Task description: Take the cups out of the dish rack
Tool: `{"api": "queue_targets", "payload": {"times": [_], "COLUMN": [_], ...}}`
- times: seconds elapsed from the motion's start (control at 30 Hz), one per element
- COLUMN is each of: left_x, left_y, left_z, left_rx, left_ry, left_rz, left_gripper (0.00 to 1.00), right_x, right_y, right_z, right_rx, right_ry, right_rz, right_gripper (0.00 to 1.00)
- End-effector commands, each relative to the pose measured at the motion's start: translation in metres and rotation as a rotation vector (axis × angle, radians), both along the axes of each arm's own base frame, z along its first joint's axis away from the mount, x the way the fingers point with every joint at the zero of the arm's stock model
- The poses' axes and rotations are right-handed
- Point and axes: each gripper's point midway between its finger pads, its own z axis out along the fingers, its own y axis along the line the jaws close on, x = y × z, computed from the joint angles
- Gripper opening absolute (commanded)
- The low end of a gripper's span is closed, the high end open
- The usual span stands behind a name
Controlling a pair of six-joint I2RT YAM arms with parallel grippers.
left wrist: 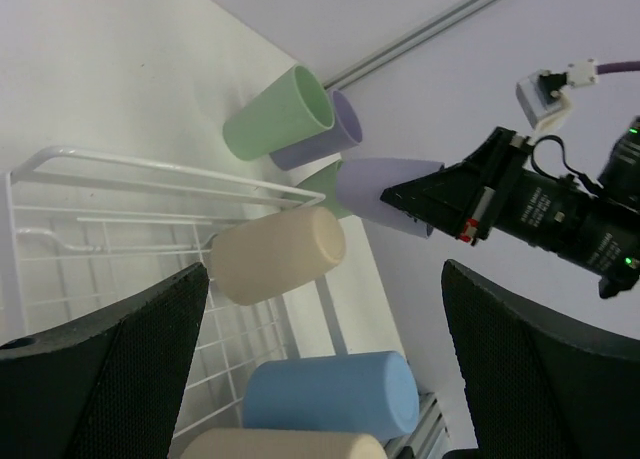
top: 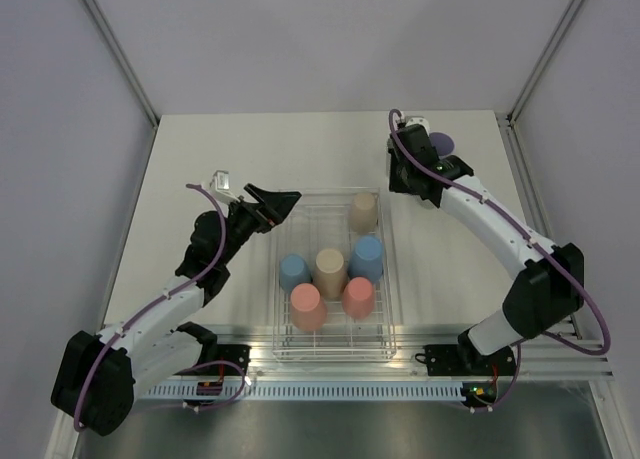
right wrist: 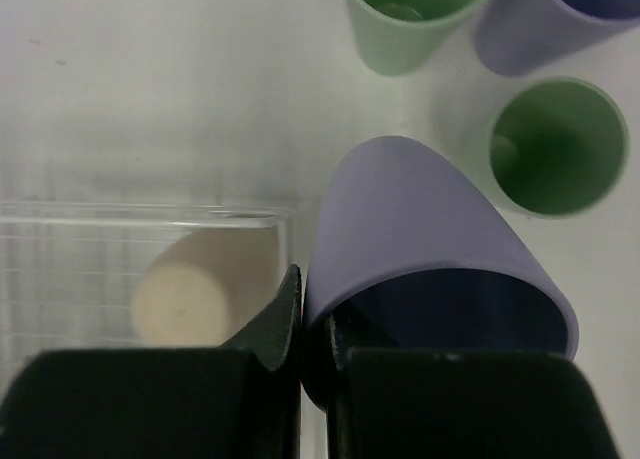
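Cups (top: pixel 330 271): six are sitting upside down in the dish rack (top: pixel 320 214), mid-counter (top: pixel 200 159). Your right claw (right wrist: pixel 305 299) is pinching a purple cup (right wrist: pixel 420 229) by its rim at the far right, near green cups (right wrist: pixel 410 14). Your left claw (top: pixel 272 203) is hovering, spread, at the rack's far-left corner.

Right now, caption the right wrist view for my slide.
Right gripper pinching the purple cup by its rim beside the dish rack, three upright cups beyond.

Dish rack (top: pixel 325 341), clear, six cups inside.
- Far right: beige cup (top: pixel 363 212).
- Middle: blue cup (top: pixel 367 257), second beige cup (top: pixel 330 271), second blue cup (top: pixel 294 272).
- Near end: two coral cups (top: pixel 308 306).
- At far-left corner: left gripper (top: pixel 285 204).
- Beyond far-right corner: right gripper (top: pixel 428 151), with a partly hidden purple cup (top: pixel 441 141).
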Motion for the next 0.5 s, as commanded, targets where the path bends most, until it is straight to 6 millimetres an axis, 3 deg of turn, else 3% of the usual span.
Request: {"api": "queue_targets", "payload": {"times": [0.0, 0.27, 0.47], "left_x": [0.001, 0.003, 0.009], "left_y": [0.002, 0.001, -0.003], "left_z": [0.007, 0.009, -0.001], "left_rx": [0.064, 0.105, 0.204], "left_ry": [-0.038, -0.038, 0.02], "left_rz": [0.002, -0.005, -0.025], "left_gripper": [1.0, 1.0, 1.0], "right_x": [0.003, 0.025, 0.042], "right_y": [-0.035, -0.033, -0.026], "right_z": [-0.015, -0.059, -0.091], "right_rx": [-0.117, -0.11, -0.13], "right_ry": [0.091, 0.2, 0.267], "right_rz": [-0.064, -0.018, 0.007], "right_gripper": [0.01, 0.01, 0.01]}}
